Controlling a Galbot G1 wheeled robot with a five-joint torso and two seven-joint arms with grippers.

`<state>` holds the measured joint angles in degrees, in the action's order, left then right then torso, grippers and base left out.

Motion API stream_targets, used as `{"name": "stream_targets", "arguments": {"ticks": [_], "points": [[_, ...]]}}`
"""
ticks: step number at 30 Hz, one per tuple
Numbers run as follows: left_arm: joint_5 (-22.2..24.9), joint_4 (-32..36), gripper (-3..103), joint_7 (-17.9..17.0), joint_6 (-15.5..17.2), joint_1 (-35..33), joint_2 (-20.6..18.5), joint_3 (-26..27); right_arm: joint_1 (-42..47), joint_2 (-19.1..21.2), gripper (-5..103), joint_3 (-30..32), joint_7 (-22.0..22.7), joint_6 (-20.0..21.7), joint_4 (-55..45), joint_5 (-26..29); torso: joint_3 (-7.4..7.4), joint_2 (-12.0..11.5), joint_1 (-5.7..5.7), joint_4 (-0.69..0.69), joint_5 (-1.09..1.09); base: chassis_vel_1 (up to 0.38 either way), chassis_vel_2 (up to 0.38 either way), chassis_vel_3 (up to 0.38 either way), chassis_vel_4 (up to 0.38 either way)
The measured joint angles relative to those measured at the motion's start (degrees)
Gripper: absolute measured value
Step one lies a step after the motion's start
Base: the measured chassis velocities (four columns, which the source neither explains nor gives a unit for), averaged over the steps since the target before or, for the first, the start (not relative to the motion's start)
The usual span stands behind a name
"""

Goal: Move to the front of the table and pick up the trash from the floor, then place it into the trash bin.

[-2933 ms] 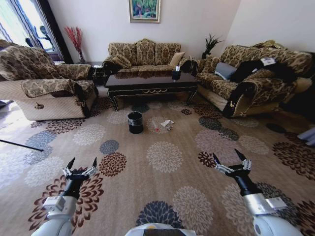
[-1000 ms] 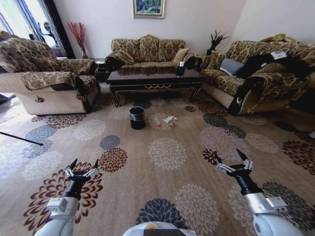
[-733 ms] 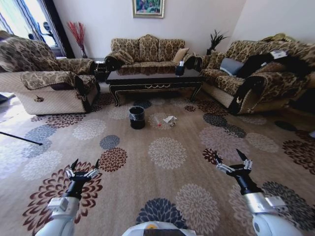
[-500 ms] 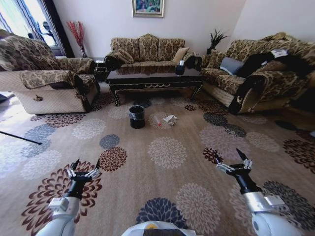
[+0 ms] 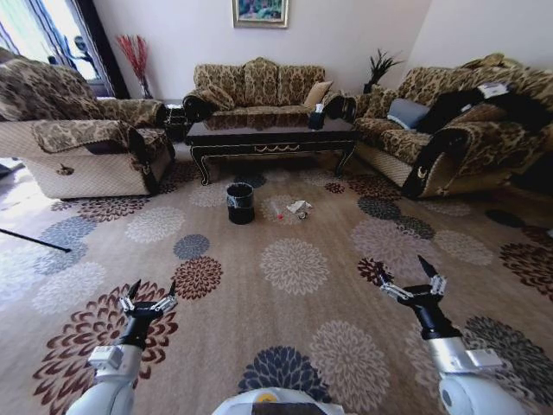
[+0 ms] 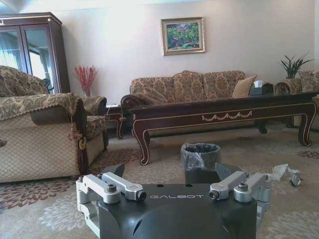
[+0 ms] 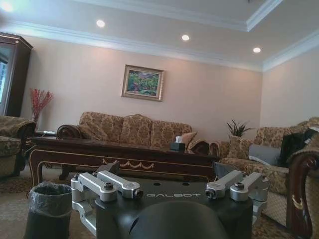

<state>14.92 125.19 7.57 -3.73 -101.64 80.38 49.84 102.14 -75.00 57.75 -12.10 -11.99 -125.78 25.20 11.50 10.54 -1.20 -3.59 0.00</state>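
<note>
The robot is standing facing the table (image 5: pixel 270 137). Both arms are held low in front. The left gripper (image 5: pixel 148 292) and the right gripper (image 5: pixel 408 277) are wide open and hold nothing.

The trash (image 5: pixel 294 208) lies on the rug far ahead of both grippers, between them, just right of the trash bin (image 5: pixel 240 203). I think it should roll straight on, slowly, and stop before the trash.

I count one table, one bin, and about three bits of trash.

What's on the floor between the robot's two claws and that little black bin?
Just bare flowered carpet in the head view, from both open tools, left and right, to the bin; trash lies beside it.
</note>
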Motion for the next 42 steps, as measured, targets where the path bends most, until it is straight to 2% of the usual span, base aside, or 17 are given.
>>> {"name": "stream_targets", "arguments": {"ticks": [7,11,14,19,25,28,37,42], "points": [[0.45,1.52,100,-0.06,0.19,-0.20,-0.21,0.54,0.59,-0.13,100,1.25,1.53,1.35,-0.50,0.33,-1.08,-1.49,0.41,0.00,0.00,0.000,0.000,0.000,0.000],[0.44,1.75,100,-0.07,0.23,-0.28,-0.12,0.54,0.68,-0.27,100,1.22,0.28,0.79,-0.49,0.09,-1.66,-2.24,0.56,-0.01,0.00,0.000,0.000,0.000,0.000],[0.23,1.90,100,-0.06,0.15,-0.81,-0.14,0.71,-0.04,-0.53,100,1.19,-0.59,0.50,-0.43,-2.09,-2.44,-3.18,0.74,0.00,0.00,0.000,0.000,0.000,0.000],[0.21,2.82,100,-0.07,0.11,-1.29,-0.16,0.91,0.58,-0.71,100,1.26,-0.85,1.37,-1.18,-1.05,-3.37,-4.28,0.92,0.00,0.00,0.000,0.000,0.000,0.000],[0.16,4.73,100,-1.05,0.12,-1.72,0.13,1.10,1.37,-1.12,100,1.56,-2.51,-0.46,-1.18,-1.90,-4.35,-5.39,1.04,0.00,0.00,0.000,0.000,0.000,0.000],[0.19,5.73,100,-1.73,0.40,-1.50,-0.03,1.48,1.66,-1.28,100,1.56,-2.42,-0.93,-1.53,-2.30,-4.47,-5.50,1.04,0.00,0.00,0.000,0.000,0.000,0.000],[-0.16,8.03,100,-2.91,1.56,-0.81,-0.45,1.79,2.16,-1.73,100,1.13,-2.59,-6.25,-1.20,-4.06,-4.43,-5.41,1.01,0.00,0.01,0.000,0.000,0.000,0.000],[-0.30,8.54,100,-2.93,1.59,-0.47,-0.48,1.57,2.19,-1.73,100,0.97,-2.94,-6.84,-0.89,-3.49,-4.36,-5.31,0.98,0.00,0.00,0.000,0.000,0.000,0.000]]}}
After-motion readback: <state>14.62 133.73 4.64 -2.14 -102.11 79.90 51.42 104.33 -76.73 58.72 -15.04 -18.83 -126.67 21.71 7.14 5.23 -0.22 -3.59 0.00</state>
